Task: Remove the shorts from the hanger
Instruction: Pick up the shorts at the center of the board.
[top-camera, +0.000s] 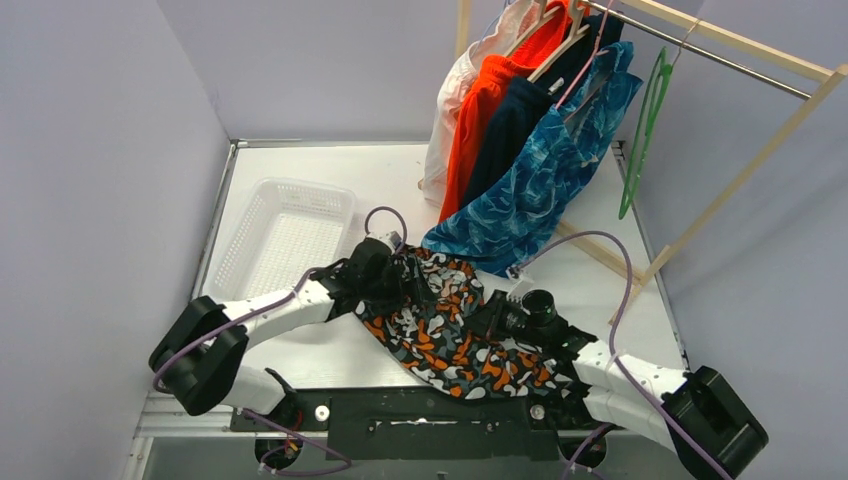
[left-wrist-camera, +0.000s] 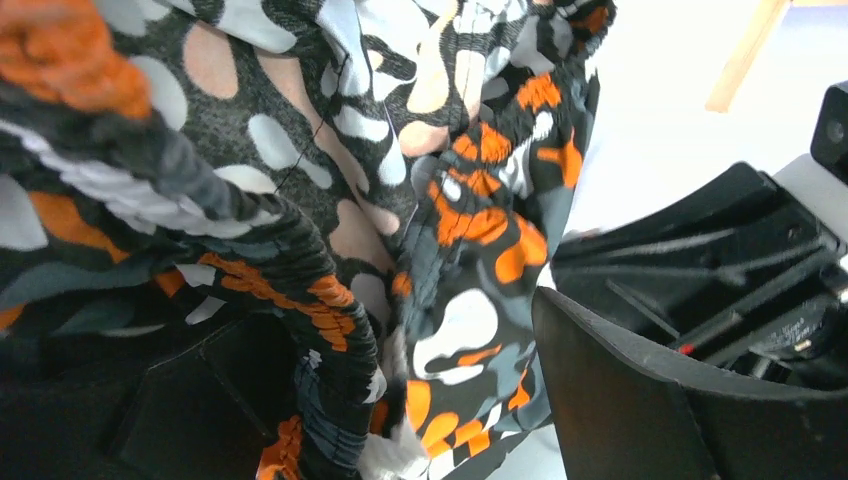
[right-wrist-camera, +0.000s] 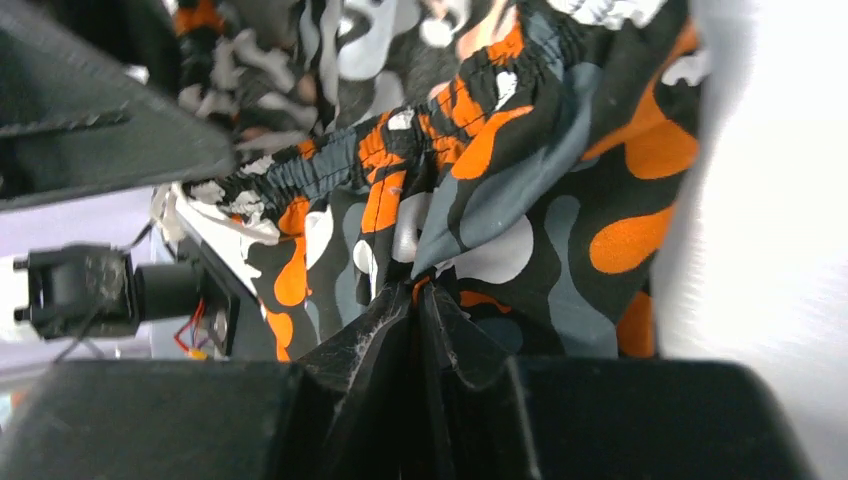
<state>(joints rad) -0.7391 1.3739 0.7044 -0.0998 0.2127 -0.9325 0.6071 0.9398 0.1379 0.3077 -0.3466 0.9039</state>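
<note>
Right gripper (right-wrist-camera: 418, 296), its arm stretched low and inward, pinches the camouflage shorts (top-camera: 440, 335) at their right side. Left gripper (top-camera: 398, 268) gapes wide around their left waistband.

The camouflage shorts (top-camera: 440, 335) lie under the spread fingertips of the left gripper (top-camera: 398, 270) at their upper edge. Beyond them, the white shorts (top-camera: 447, 110) show only as a strip beside the orange pair (top-camera: 480, 120), and the wooden hangers (top-camera: 562, 52) run off the picture's top. In the right wrist view, everything right of the camouflage shorts is a white blur.
</note>
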